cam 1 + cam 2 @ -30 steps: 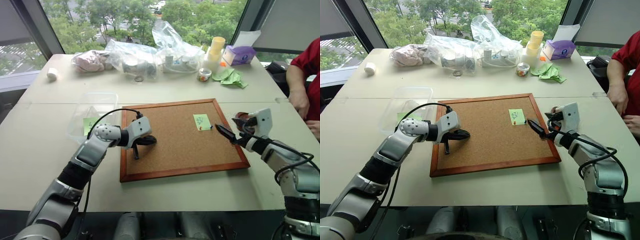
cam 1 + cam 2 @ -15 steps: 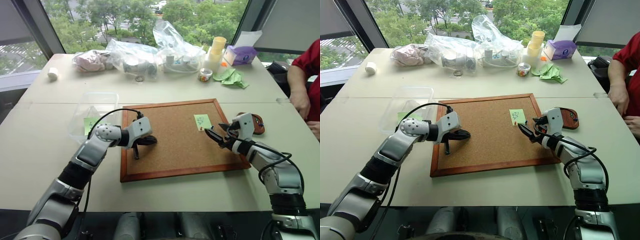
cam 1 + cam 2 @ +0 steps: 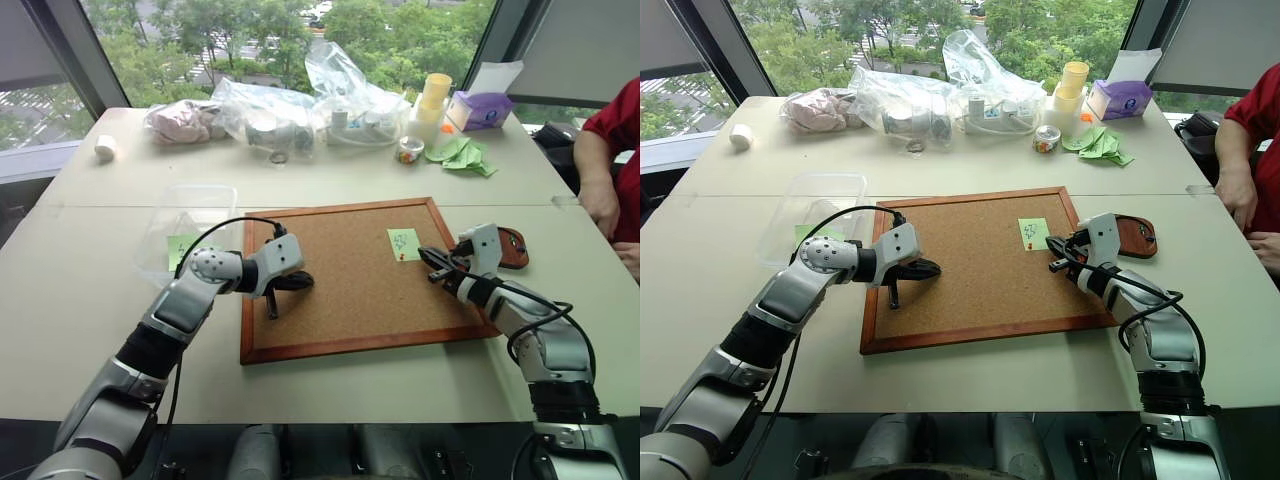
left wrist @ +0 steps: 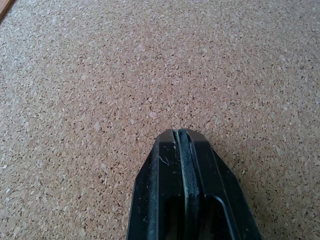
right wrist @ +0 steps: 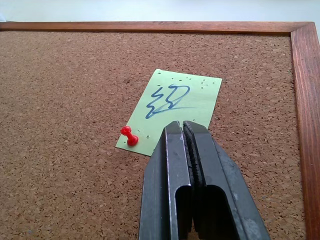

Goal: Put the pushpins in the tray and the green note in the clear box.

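No printed text, label, brand or number that I can read. The one written mark is a blue pen scribble on the green note (image 5: pixel 170 107) pinned to the corkboard (image 5: pixel 65 75): a zigzag stroke beside a loop, underlined, resembling no definite letter or numeral. The purple box (image 3: pixel 478 109) at the worktop's far edge bears print too small to read.

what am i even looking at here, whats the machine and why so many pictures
It is a humanoid robot with two arms, each ending in a black two-fingered claw. Two pictures come from cameras in its head, two from its wrists. On the table lies a corkboard with a green note held by a red pushpin. Beside it are a reddish tray and a clear box. The left claw is shut over bare cork; the right claw is shut at the note's edge, and whether it pinches anything is unclear.
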Controlling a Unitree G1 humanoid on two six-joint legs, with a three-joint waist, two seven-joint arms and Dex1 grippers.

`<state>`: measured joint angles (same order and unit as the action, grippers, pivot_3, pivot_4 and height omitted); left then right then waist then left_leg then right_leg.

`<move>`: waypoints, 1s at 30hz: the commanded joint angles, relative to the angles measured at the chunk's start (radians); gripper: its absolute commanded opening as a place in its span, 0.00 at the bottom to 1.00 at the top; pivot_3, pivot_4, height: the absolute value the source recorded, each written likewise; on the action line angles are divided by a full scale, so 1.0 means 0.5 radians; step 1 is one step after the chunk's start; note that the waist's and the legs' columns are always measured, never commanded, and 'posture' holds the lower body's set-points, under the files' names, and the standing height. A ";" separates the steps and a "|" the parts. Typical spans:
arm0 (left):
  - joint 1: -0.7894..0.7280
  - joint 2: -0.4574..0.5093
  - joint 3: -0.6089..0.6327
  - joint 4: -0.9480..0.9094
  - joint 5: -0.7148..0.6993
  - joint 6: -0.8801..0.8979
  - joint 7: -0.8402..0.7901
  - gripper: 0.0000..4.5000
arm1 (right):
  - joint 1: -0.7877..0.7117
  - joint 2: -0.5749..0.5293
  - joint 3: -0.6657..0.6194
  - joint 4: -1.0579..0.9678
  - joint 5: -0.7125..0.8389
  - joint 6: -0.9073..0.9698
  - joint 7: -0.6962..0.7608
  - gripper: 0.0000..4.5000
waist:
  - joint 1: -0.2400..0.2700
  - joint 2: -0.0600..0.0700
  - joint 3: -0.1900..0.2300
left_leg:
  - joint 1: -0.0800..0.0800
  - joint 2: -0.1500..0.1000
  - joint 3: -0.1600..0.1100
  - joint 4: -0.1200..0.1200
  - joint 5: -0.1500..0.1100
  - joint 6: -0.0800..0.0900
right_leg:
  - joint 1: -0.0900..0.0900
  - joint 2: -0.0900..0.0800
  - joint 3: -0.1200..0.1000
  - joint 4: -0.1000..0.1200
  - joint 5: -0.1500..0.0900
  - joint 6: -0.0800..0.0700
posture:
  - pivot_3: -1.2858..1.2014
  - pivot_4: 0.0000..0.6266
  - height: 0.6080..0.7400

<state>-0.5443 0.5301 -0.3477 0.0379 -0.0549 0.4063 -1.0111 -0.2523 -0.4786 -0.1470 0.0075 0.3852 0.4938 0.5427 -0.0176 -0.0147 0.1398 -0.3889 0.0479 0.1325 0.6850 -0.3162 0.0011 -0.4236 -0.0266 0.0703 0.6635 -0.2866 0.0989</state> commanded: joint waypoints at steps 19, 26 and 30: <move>0.032 -0.008 -0.074 0.053 0.045 0.025 -0.029 0.00 | 0.072 -0.002 -0.136 -0.154 0.067 -0.038 0.011 0.49 | 0.000 0.000 0.000 | 0.000 0.000 0.000 0.000 0.000 0.000 | 0.000 0.000 0.000 0.000 0.000 0.000 | 0.52 0.24 0.99; 0.036 -0.009 -0.065 0.057 0.046 0.025 -0.020 0.00 | 0.054 0.011 -0.101 -0.098 0.041 -0.055 0.038 0.82 | 0.001 0.000 0.000 | 0.000 0.000 0.000 0.000 0.000 0.000 | 0.000 0.000 0.000 0.000 0.000 0.000 | 0.52 0.24 0.99; 0.036 -0.011 -0.062 0.058 0.047 0.022 -0.016 0.00 | 0.032 0.021 -0.085 -0.049 0.010 -0.078 0.034 0.82 | 0.001 0.000 0.000 | 0.000 0.000 0.000 0.000 0.000 0.000 | 0.000 0.000 0.000 0.000 0.000 0.000 | 0.52 0.24 0.99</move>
<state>-0.5454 0.5243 -0.3490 0.0415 -0.0533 0.4052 -1.0129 -0.2173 -0.4620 -0.1836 -0.0154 0.3964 0.4774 0.5572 -0.0173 -0.0147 0.1398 -0.3890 0.0477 0.1325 0.6850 -0.3161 0.0010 -0.4236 -0.0268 0.0704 0.6635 -0.2866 0.0990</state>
